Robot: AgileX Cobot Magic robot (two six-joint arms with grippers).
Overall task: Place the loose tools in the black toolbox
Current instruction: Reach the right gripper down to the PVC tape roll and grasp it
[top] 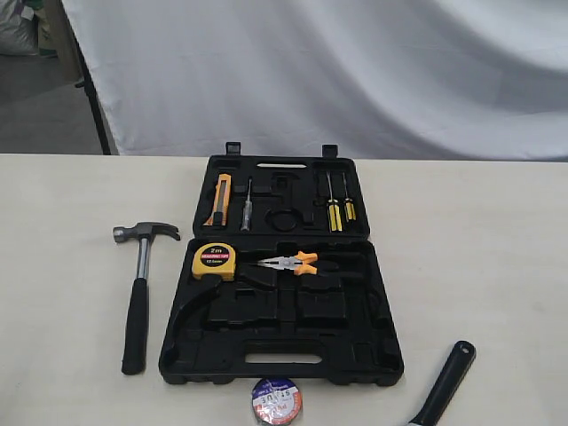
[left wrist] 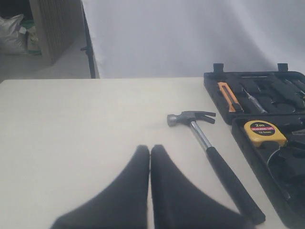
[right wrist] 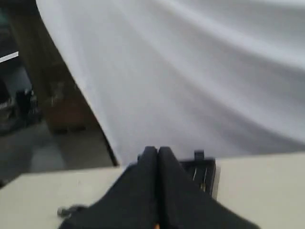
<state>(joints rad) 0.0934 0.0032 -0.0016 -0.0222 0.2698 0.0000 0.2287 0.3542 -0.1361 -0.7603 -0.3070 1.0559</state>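
Beside the toolbox (top: 364,346) — hammer (top: 137,302) lies loose.

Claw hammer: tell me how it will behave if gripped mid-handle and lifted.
The claw hammer is probably stiff and head-heavy: its steel head sits at one end, so that end would likely droop. The black handle looks rubbery, so probably grippy. Lying flat on the table, it seems unlikely to roll.

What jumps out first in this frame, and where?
The open black toolbox sits centre-frame, with a yellow tape measure and orange-handled pliers bedded in its handle half. A claw hammer lies loose to its left, a small tape roll by its handle edge, and a wrench shows only its black handle at lower right.
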